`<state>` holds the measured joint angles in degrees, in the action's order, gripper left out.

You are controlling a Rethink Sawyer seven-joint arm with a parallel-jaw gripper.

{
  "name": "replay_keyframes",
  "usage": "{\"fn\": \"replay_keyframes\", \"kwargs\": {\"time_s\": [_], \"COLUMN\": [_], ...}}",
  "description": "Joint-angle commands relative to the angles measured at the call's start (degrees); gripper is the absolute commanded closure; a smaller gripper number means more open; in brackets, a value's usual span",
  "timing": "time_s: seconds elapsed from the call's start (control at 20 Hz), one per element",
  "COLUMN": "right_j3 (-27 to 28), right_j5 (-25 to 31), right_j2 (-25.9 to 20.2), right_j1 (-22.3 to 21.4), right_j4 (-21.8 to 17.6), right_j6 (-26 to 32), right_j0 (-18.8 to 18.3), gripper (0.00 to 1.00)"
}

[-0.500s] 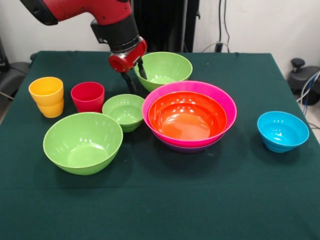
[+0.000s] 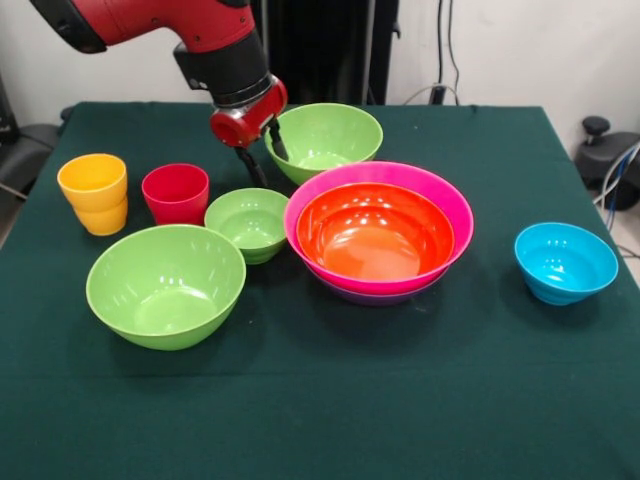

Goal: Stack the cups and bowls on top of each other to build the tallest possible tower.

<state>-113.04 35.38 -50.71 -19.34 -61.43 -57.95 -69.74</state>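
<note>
My gripper (image 2: 271,170) hangs from the red arm at the back left. Its two dark fingers straddle the left rim of the far large lime green bowl (image 2: 330,135), one inside and one outside, and look shut on it. The tower stands mid-table: an orange bowl (image 2: 375,235) nested in a hot pink bowl (image 2: 445,200), with a purple bowl (image 2: 350,295) showing as a sliver underneath. A small lime green bowl (image 2: 248,222), a second large lime green bowl (image 2: 165,285), a red cup (image 2: 176,193) and a yellow cup (image 2: 93,185) stand to the left. The yellow cup seems to sit in a similar orange one. A sky blue bowl (image 2: 565,262) stands alone at the right.
The table (image 2: 320,410) has a dark green cloth. Black equipment and cables show past its right edge (image 2: 605,150). A dark chair part shows at the left edge (image 2: 20,145).
The gripper has shifted slightly left and up, and the far large green bowl has shifted slightly left with it. Everything else is unmoved.
</note>
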Motion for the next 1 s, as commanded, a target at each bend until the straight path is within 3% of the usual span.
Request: {"fn": "replay_keyframes", "kwargs": {"time_s": [0.05,0.5,1.0], "right_j3": [6.9,6.3,-2.2], "right_j5": [4.3,6.3,10.4], "right_j2": [1.6,0.5,-5.3], "right_j1": [1.9,0.2,-10.5], "right_j4": [-3.2,-1.0,7.4], "right_j6": [21.1,22.9,17.6], "right_j0": [2.0,1.0,0.7], "gripper": [0.0,0.0,0.0]}}
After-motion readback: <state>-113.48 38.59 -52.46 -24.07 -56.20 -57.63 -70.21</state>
